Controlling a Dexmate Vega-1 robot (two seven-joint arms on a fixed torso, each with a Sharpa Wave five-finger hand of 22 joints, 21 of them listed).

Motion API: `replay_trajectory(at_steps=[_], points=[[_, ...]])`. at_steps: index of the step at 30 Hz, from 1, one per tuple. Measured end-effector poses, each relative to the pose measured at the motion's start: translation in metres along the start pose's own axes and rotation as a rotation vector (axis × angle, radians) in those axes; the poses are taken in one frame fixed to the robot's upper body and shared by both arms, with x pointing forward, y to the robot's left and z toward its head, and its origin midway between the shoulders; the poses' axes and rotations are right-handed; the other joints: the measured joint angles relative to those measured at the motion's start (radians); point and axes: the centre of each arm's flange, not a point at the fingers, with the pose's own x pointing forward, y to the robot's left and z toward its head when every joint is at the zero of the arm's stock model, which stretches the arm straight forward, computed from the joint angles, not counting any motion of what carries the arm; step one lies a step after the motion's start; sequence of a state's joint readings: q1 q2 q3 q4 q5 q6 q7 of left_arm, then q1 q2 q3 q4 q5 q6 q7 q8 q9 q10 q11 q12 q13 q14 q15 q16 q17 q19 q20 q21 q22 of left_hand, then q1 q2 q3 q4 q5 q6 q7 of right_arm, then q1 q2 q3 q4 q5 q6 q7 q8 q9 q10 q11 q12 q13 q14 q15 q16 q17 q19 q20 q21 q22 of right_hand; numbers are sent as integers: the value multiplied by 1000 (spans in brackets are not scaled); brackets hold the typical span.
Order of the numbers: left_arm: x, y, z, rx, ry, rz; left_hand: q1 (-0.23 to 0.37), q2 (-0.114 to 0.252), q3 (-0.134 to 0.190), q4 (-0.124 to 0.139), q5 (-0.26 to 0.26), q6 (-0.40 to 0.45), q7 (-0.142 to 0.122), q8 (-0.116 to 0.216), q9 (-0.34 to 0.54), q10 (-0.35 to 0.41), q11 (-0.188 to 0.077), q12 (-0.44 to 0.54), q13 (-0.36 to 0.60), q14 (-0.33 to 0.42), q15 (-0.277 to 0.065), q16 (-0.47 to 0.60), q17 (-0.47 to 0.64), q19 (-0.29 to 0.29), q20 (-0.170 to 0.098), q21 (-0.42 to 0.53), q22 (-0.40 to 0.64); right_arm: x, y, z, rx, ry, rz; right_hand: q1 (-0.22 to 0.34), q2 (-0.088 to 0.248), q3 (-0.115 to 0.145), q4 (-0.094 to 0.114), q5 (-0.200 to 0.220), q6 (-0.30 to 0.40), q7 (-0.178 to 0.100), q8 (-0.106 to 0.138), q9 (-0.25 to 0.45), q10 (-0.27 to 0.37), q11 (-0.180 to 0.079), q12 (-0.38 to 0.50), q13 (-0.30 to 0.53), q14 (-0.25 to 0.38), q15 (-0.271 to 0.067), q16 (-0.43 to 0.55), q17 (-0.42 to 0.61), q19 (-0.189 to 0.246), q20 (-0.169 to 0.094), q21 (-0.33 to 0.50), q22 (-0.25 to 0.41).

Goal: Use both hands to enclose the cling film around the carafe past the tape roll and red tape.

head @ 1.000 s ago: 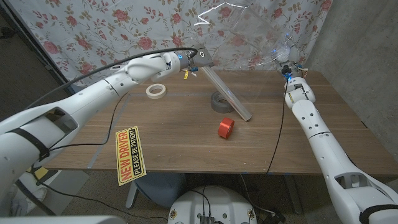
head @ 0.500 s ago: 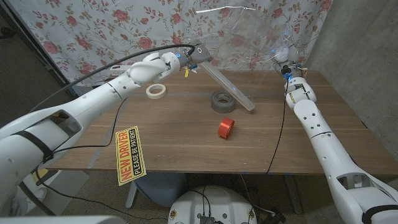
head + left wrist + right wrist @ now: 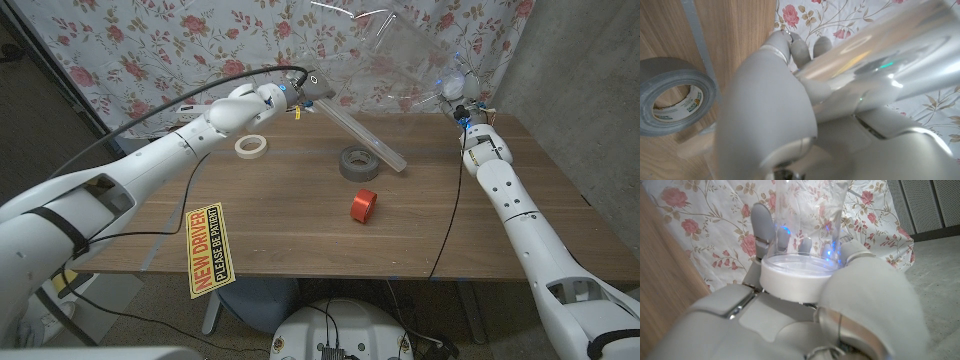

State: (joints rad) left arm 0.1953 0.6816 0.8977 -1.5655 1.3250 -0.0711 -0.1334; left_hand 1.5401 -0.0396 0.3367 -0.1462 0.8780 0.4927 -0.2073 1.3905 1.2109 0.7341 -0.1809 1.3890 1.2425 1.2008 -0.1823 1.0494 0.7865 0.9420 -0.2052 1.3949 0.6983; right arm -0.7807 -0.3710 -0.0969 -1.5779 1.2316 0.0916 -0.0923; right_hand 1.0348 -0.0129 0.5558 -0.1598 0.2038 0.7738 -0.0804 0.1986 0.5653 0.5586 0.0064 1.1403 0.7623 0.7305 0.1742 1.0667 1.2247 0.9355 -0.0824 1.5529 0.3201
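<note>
Nearest the camera, at lower left of the head view, a yellow "new driver" sign [image 3: 208,251] hangs over the table [image 3: 300,230] front edge, well apart from the work. Mid-frame sits the red tape [image 3: 363,205], and just behind it the grey tape roll [image 3: 358,162]; a cream tape ring [image 3: 251,145] lies to its left. These look like the markers the wrap job has to happen beyond, which would explain why both arms reach to the far edge.

Upper centre, the left hand [image 3: 312,90] grips one end of the cling film [image 3: 365,133], a long shiny tube slanting down-right w/ its far end at or just above the table just right of the grey roll; contact can't be told. In the left wrist view the fingers [image 3: 800,50] curl round the tube, so the hold looks firm, prob. to keep the roll angled while sheet pays out.

Upper right, the right hand [image 3: 462,95] is closed around the carafe [image 3: 807,235], a clear vessel w/ a white base, fingers wrapped about that base in the right wrist view. It's held up at the table's far edge, against the floral curtain [image 3: 150,45].

A loose sheet of film [image 3: 385,45] appears stretched high between the hands, but its edges are too faint to trace. Judgement: enclosing not yet done.
</note>
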Motion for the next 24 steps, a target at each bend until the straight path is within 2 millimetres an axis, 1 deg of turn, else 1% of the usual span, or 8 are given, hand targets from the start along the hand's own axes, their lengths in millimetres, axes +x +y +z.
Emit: replay_trajectory(at_steps=[4, 5, 12, 14, 17, 19, 24], points=[[3, -2, -1, -8, 19, -7, 0, 0, 1, 1, 6, 0, 0, 0, 0, 0, 0, 0, 0, 0, 0, 0, -5, 0, 0, 0, 2, 0, -3, 1, -5, 8, 2, 0, 0, 0, 0, 0, 0, 0, 0, 3, 0, 0, 0, 0, 0, 0, 0, 0, 0, 0, 0, 0], [4, -3, -2, -10, 27, -8, 0, 0, 3, 0, 6, -4, -4, 0, 0, 0, 0, 0, 0, 0, 0, 0, -6, 0, 0, -1, 3, 0, -3, 0, -5, 9, 3, 0, 0, 0, 0, 0, 0, 0, 0, 3, 0, 0, 0, 0, 0, 0, 0, 0, 0, 0, 0, 0], [11, -6, 1, -22, 46, -14, -1, -1, 6, -3, 10, -5, -5, 0, 0, 0, 0, 0, 1, 0, 0, 0, -12, 0, 0, -5, 1, 0, -5, -1, -14, 28, 14, 1, -1, 0, 0, 0, 0, 0, 0, 1, 0, 0, 0, 2, 0, 0, 0, 0, 0, 0, 0, 0], [13, -7, -2, -25, 69, -15, -1, -1, 6, -3, 10, -5, -5, 0, 0, 0, 0, 0, 1, 0, 0, 1, -12, 0, 0, -5, 1, 0, -8, -1, -26, 39, 16, 1, -1, 0, 0, 0, 0, 0, 0, 0, 0, 0, 0, 2, 0, 0, 0, 0, 0, 0, 0, 0], [15, -10, -2, -21, 67, -26, 4, -6, 8, 0, 10, -5, -5, 0, 0, 0, 0, 0, 1, 0, 0, 4, -11, 0, 0, -5, 2, 1, -8, -2, -35, 51, 29, 1, -1, 0, 0, 0, 0, 0, 0, 0, 0, 0, 0, 1, 0, 0, 0, 0, 0, 0, 0, 0], [17, -15, -6, -3, 92, -31, 4, -6, 10, 1, 13, -11, 0, 0, 0, 0, 0, 0, 1, 0, 0, 4, -11, 0, 0, -5, 4, 1, -8, -1, -39, 56, 34, 1, -1, 0, 0, 0, 0, 0, 0, 0, 0, 0, 0, 1, 0, 0, 0, 0, 0, 0, 0, 0], [20, -20, -14, 19, 117, -39, 3, -7, 11, 0, 13, -11, 0, 1, 0, 0, 0, 0, 1, 0, 0, 4, -11, 3, 0, -5, 3, 1, -8, 0, -54, 72, 50, 4, -4, 0, 0, 0, 0, 0, 0, 0, 4, 4, 0, -12, 0, 0, 0, 0, 0, 0, 0, 0]])
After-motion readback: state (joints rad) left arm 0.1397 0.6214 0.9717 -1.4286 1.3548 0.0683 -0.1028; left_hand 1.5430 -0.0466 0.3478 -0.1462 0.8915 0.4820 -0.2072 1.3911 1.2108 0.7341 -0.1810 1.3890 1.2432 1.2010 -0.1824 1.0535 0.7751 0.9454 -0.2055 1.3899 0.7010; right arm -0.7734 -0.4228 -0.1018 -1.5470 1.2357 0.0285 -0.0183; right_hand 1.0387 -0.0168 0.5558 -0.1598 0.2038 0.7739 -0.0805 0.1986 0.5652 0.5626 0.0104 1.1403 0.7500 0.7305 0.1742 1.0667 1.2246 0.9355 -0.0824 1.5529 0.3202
